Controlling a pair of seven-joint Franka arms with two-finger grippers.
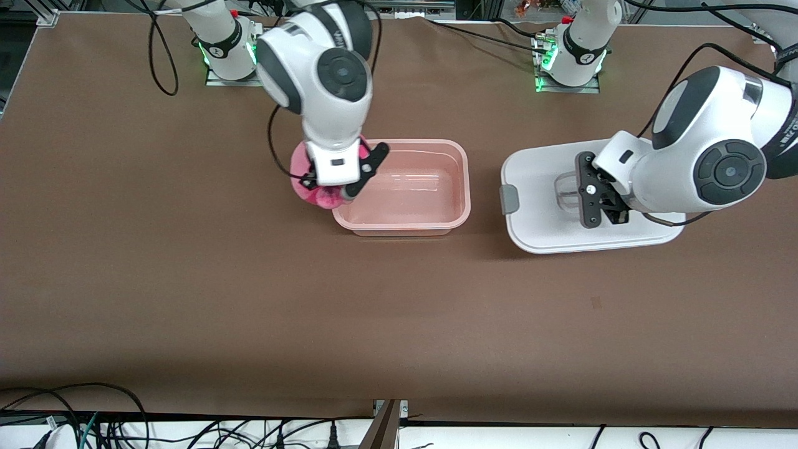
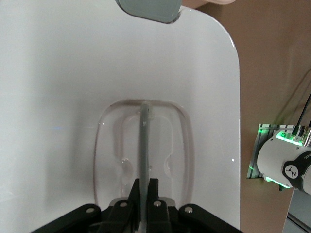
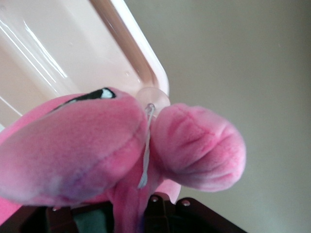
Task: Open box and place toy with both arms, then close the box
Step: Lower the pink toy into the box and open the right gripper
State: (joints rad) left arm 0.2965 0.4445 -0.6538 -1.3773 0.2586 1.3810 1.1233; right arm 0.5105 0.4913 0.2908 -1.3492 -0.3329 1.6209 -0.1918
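Brown tabletop [image 1: 187,280] carries the open pink tub [image 1: 461,187]. Right pincer [image 1: 340,187] pinches the pink plush toy [image 3: 87,145] over the tub's rim at the right arm's end. Off to the side of the tub, the white lid [image 1: 536,174] is held in the air; left pincer [image 2: 143,194] is clamped on its clear handle [image 2: 145,141].

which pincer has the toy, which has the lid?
The right pincer is shut on the pink toy, at the open tub end nearer the right arm. The left pincer is shut on the clear handle of the white lid.
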